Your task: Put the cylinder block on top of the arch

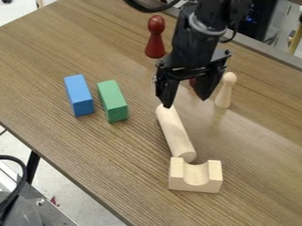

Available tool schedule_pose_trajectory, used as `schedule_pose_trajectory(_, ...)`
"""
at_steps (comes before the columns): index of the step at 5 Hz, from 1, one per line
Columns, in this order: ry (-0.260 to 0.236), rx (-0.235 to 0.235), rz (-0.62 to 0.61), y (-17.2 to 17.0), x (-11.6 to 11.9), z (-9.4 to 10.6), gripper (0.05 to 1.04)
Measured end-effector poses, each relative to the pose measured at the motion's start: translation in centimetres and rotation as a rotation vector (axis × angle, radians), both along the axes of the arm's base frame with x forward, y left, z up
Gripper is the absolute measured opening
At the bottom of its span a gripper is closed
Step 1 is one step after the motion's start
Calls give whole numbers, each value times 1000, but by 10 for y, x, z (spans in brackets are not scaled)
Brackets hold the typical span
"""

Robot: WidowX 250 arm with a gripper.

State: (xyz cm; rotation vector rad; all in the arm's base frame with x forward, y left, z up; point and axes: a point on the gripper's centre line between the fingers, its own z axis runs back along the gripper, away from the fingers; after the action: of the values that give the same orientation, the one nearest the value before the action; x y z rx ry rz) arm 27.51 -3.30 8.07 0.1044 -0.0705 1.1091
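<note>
The gripper [186, 99] hangs over the table with its two fingers spread apart and nothing between them. Just below its left fingertip in the camera view lies a plain wooden cylinder [175, 134], on its side, its near end pointing at the arch. The far end of the cylinder is partly behind that fingertip. A pale wooden arch block [196, 182] rests on the table with its curved hollow facing up. The cylinder's near end is right behind the arch; whether they touch, I cannot tell.
A blue block [79, 95] and a green block [112, 101] lie on the table [70, 137] at the left. Behind the gripper stands a red peg figure [156, 37], and to its right a plain wooden one [225, 91]. Something dark red is partly hidden behind the gripper.
</note>
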Motion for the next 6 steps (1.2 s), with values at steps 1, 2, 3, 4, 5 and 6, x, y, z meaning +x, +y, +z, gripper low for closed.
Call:
schedule_pose_trajectory(1, -21, -8, 7, -1, 5, -4, 1000)
schedule_pose_trajectory(2, -9, -20, 23, -3, 5, -8, 1000)
schedule_pose_trajectory(3, 5, -7, 27, -3, 11, -17, 1000)
schedule_pose_trajectory(4, -5, 14, 41, 2, 14, -14, 1000)
schedule_pose_trajectory(5, 0, 32, 44, 6, 15, -18, 1000)
schedule_pose_trajectory(6, 12, 59, 44, 10, 15, -25, 1000)
